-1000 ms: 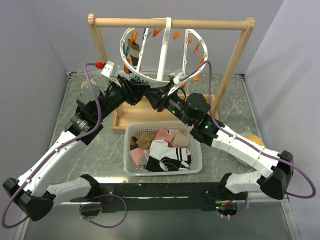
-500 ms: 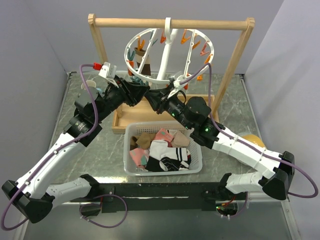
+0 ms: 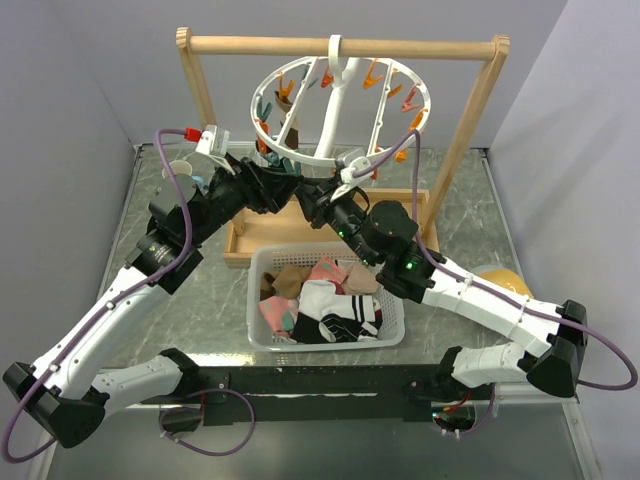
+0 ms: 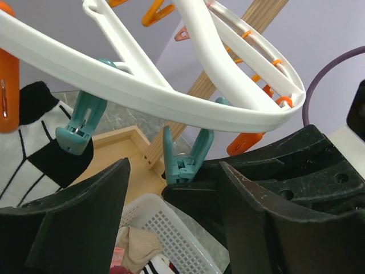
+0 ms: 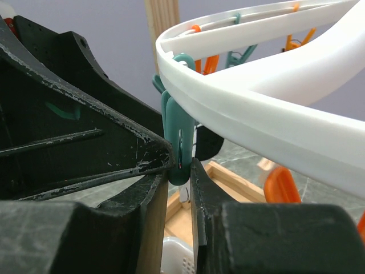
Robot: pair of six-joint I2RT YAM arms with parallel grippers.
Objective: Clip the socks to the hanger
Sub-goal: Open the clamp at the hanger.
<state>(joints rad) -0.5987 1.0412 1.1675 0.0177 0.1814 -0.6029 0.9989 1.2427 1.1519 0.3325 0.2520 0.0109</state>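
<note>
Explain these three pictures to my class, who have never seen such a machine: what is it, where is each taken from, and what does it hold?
Two robot arms are bolted to a table. One picture looks down from above; the other two come from a camera on each wrist. On the table stand a white basket of socks and a wooden frame carrying the round white hanger. The right pincer pinches a teal peg on the hanger's rim. The left pincer is open close by, holding nothing. One black-and-white sock is already clipped on.
</note>
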